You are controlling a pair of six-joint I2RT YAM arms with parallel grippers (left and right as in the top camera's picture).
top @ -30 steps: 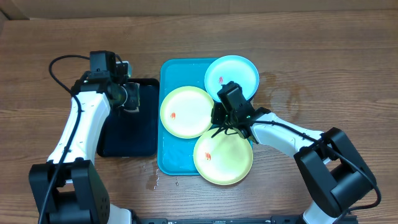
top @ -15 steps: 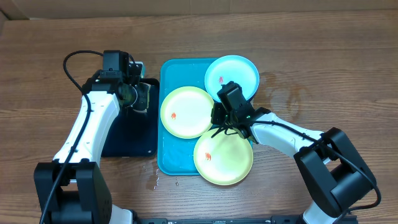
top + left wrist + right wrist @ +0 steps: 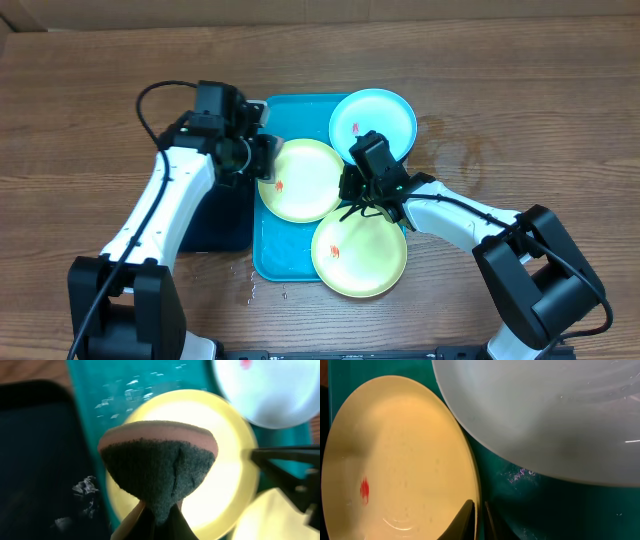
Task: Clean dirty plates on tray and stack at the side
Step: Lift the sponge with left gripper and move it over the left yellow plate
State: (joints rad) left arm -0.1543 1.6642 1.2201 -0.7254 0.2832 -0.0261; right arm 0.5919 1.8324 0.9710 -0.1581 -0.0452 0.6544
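Left claw (image 3: 258, 157) is clamped on the sponge (image 3: 159, 467), poised over the tray's (image 3: 288, 262) left edge, above the yellow plate (image 3: 300, 180) in the tray's upper half. Right claw (image 3: 352, 196) pinches that plate's rim. Best now: press the sponge flat on the red smear (image 3: 279, 185) and scrub gently while the pinch holds. A second ago the sponge was over the dark tray (image 3: 215, 215); the right arm hasn't budged.

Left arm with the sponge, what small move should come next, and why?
Probably lower the sponge in the left gripper onto the red smear of the upper yellow-green plate: it hovers over that plate, whose rim the right gripper seems to pinch.
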